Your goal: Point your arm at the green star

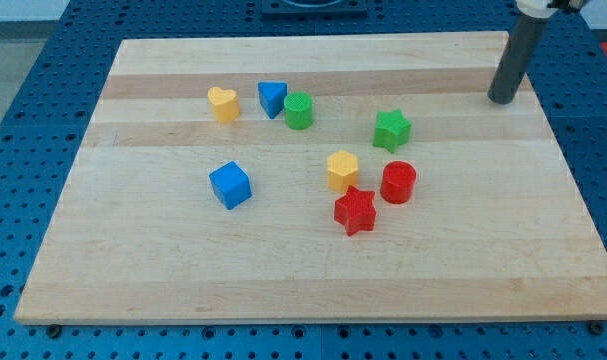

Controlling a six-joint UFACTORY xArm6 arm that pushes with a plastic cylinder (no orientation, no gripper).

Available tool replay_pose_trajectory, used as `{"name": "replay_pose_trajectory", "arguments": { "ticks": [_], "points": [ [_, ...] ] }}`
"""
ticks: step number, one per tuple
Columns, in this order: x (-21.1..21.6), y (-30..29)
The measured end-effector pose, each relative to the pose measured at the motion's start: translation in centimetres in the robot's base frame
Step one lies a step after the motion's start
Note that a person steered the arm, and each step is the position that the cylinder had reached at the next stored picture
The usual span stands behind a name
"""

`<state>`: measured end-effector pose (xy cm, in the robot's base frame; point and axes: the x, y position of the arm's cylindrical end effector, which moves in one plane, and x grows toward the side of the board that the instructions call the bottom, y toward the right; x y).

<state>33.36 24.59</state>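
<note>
- While the dark rod comes down from the upper right corner of the frame, my tip (502, 99) rests on the wooden board (283, 280) near its upper right edge, touching no block.
- The rod is a plain stick with nothing to open or close, and it clamps on nothing.
- The green star (391, 130) lies right of centre in the upper half of the frame, to the left of and slightly below my tip, with bare wood between them.
- Below the green star sits the red cylinder (398, 183), near it but apart.
- The yellow hexagonal block (342, 170) stands just left of the red cylinder, and the red star (355, 210) lies just below them; whether these three touch I cannot tell.
- Toward the upper left of the frame, the yellow heart (223, 103) stands alone, with the blue triangular block (272, 98) to its right.
- The green cylinder (299, 111) sits just beside the blue triangular block, on its right.
- The blue cube (230, 185) lies by itself left of centre, well apart from the others.
- A blue perforated table (43, 90) surrounds the board.
</note>
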Motion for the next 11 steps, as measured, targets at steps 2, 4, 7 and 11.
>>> {"name": "replay_pose_trajectory", "arguments": {
  "ticks": [2, 4, 7, 11],
  "points": [
    [0.6, 0.0],
    [2.6, 0.0],
    [6.3, -1.6],
    [8.5, -9.9]
  ]
}}
